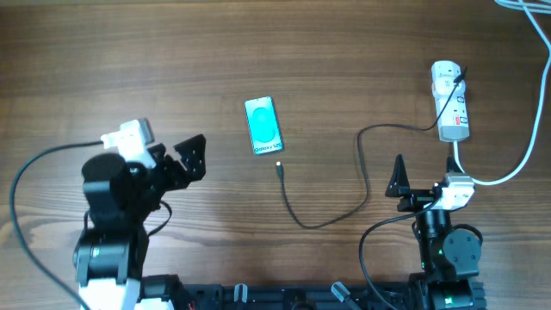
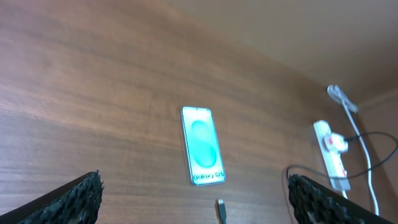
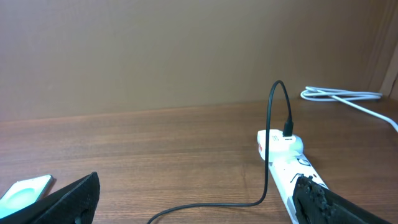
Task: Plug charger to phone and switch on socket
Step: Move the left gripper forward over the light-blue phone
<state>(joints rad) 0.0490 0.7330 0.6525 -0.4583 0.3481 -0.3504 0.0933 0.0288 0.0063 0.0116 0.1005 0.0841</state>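
The phone (image 1: 263, 126) lies flat mid-table, teal screen up, white text strip at its near end; it also shows in the left wrist view (image 2: 202, 145) and at the right wrist view's left edge (image 3: 23, 190). The charger cable (image 1: 362, 159) runs from the socket (image 1: 450, 102) in a loop to its metal-tipped connector (image 1: 279, 167), which lies just short of the phone's near end, apart from it (image 2: 221, 208). The socket shows in both wrist views (image 2: 329, 152) (image 3: 286, 165). My left gripper (image 1: 191, 158) is open and empty, left of the phone. My right gripper (image 1: 398, 179) is open and empty, near the socket.
A thick white cord (image 1: 525, 129) leaves the socket's near end and curves up the right side to the far right corner (image 3: 339, 95). Black robot cables trail near both arm bases at the table's front edge.
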